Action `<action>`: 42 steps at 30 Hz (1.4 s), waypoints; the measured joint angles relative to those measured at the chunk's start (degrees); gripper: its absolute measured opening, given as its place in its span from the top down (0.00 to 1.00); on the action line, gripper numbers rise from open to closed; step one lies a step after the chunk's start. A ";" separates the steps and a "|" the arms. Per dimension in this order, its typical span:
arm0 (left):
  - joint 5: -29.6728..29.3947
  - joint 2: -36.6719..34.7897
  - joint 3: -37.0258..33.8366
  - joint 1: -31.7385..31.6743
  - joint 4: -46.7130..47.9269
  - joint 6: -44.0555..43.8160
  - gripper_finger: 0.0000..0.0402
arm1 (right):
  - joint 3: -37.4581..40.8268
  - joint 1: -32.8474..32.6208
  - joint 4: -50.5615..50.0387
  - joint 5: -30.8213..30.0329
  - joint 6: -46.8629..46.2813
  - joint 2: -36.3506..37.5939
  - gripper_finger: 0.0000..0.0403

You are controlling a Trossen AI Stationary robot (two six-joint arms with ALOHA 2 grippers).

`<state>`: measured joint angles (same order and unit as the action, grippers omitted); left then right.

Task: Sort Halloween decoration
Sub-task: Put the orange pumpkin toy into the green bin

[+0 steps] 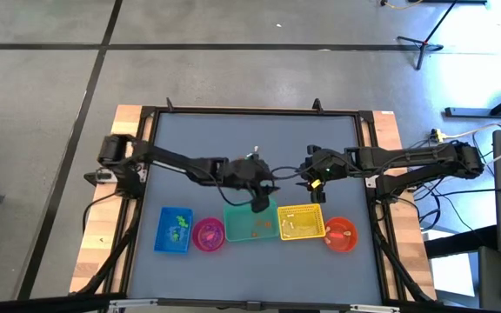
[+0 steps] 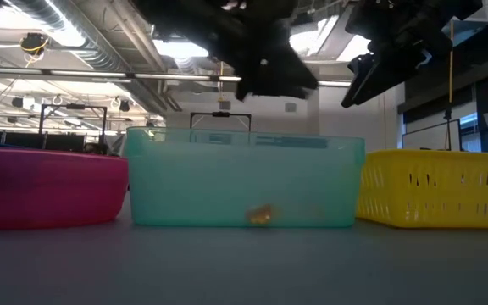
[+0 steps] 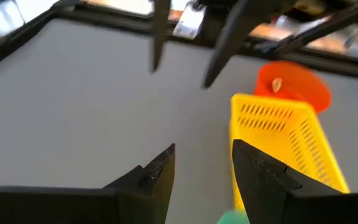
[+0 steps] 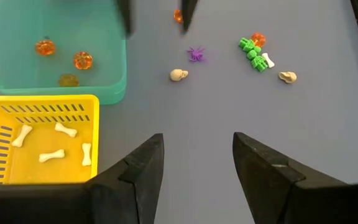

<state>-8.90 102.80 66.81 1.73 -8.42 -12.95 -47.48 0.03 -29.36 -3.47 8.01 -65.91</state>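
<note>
Two round orange pumpkins (image 4: 81, 60) and a gold one lie in the translucent teal tub (image 4: 114, 93); both tools gape.

Bright, even overhead light; ceiling lamps (image 2: 32, 42) glare in low view. Left wrist view motion-blurred. Soft shadows under arms. Low view's foreground table (image 2: 244, 263) out of focus.

Two dark jointed arms with black cables and tapered black jaws.

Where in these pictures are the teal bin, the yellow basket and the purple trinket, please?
teal bin (image 2: 244, 182): low view, front wall.
yellow basket (image 4: 39, 106): right wrist view, far rim.
purple trinket (image 4: 196, 54): right wrist view, its middle.
</note>
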 joint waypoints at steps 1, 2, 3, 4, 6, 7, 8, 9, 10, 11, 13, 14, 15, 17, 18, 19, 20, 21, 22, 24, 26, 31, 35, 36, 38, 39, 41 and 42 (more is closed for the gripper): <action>0.04 -1.43 0.00 -0.48 3.16 0.00 0.64 | 0.00 0.00 0.04 -0.01 0.00 0.00 0.53; 0.03 -2.69 0.00 -0.98 6.19 0.00 0.64 | 0.00 0.00 0.03 -0.02 0.00 0.00 0.53; 0.01 -3.82 0.00 -1.40 8.85 0.00 0.64 | 0.00 0.00 0.10 -0.02 0.00 0.00 0.53; 0.01 -4.96 0.00 -1.79 11.69 0.00 0.64 | 0.00 0.00 0.21 -0.01 0.00 0.00 0.53; -0.01 -7.10 0.00 -2.47 17.58 -0.03 0.64 | 0.00 0.00 0.27 0.00 0.00 0.00 0.53; 0.00 -7.93 0.01 -2.80 19.82 -0.05 0.64 | 0.00 0.00 0.39 -0.02 0.00 0.00 0.53; 0.04 -8.90 0.02 -3.15 22.42 -0.11 0.64 | 0.00 0.00 0.46 0.00 0.00 0.00 0.53; 0.04 -9.70 0.02 -3.46 25.41 -0.11 0.64 | 0.00 0.00 0.53 -0.01 0.00 0.00 0.53; 0.06 -10.28 0.02 -3.78 27.72 -0.14 0.64 | 0.00 0.00 0.89 0.00 0.00 0.00 0.53; 0.04 -10.74 0.02 -4.22 29.58 -0.28 0.64 | 0.00 0.00 1.28 -0.02 0.00 0.00 0.53; 0.04 -11.05 0.02 -5.15 34.19 -0.44 0.64 | 0.00 0.00 1.37 0.00 0.00 0.00 0.53; 0.34 -11.04 0.02 -5.64 36.17 -0.47 0.64 | 0.00 0.00 1.70 -0.02 0.00 0.00 0.53; 0.98 -11.00 0.02 -6.21 38.09 -0.48 0.64 | 0.00 0.00 1.91 -0.02 0.00 0.00 0.53; 3.24 -10.47 0.02 -7.36 41.44 -0.30 0.64 | 0.00 0.00 2.54 0.00 0.00 0.02 0.53; 4.76 -10.19 0.02 -8.02 42.66 0.43 0.64 | 0.00 0.00 2.73 -0.02 0.00 0.02 0.53; 6.39 -10.00 0.00 -8.62 44.47 1.92 0.64 | 0.00 0.00 2.59 -0.01 0.00 0.02 0.53; 7.72 -9.94 -0.36 -9.10 45.72 3.95 0.64 | 0.00 0.00 2.49 0.00 0.00 0.02 0.53; 8.84 -9.94 -0.86 -9.52 45.80 6.02 0.64 | 0.00 0.00 2.53 -0.02 0.00 0.02 0.53; 9.64 -9.96 -1.34 -9.82 45.24 7.95 0.64 | 0.00 0.00 2.50 -0.02 0.00 0.02 0.53; 10.23 -9.92 -2.41 -10.17 45.17 11.53 0.64 | 0.00 0.00 2.50 -0.01 0.00 0.02 0.53; 10.29 -9.41 -3.28 -10.29 44.98 15.18 0.64 | 0.00 0.00 2.46 -0.02 0.00 0.02 0.53; 10.35 -6.91 -3.87 -10.24 44.53 22.49 0.64 | 0.00 0.00 2.45 -0.02 0.00 0.02 0.53; 10.35 -4.70 -3.87 -10.24 43.01 26.41 0.64 | 0.00 0.00 2.46 -0.02 0.00 0.02 0.53; 10.33 -4.18 -3.87 -10.24 42.48 27.10 0.64 | 0.00 0.00 2.43 0.00 0.01 0.02 0.53; 10.33 -3.26 -3.87 -10.24 41.57 28.53 0.64 | 0.00 0.00 2.44 -0.02 0.00 0.02 0.53; 10.33 -2.83 -3.87 -10.24 41.03 29.40 0.64 | 0.00 0.00 2.43 -0.02 0.00 0.02 0.53; 10.72 -2.06 -3.87 -10.24 40.85 30.81 0.64 | 0.00 0.00 2.43 -0.02 0.00 0.02 0.53; 11.63 -1.69 -3.87 -10.24 40.56 31.48 0.64 | 0.00 0.00 2.45 -0.02 0.00 0.02 0.53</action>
<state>2.73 101.11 62.94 -8.51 32.13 18.52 -47.48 0.03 -26.92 -3.49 8.01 -65.89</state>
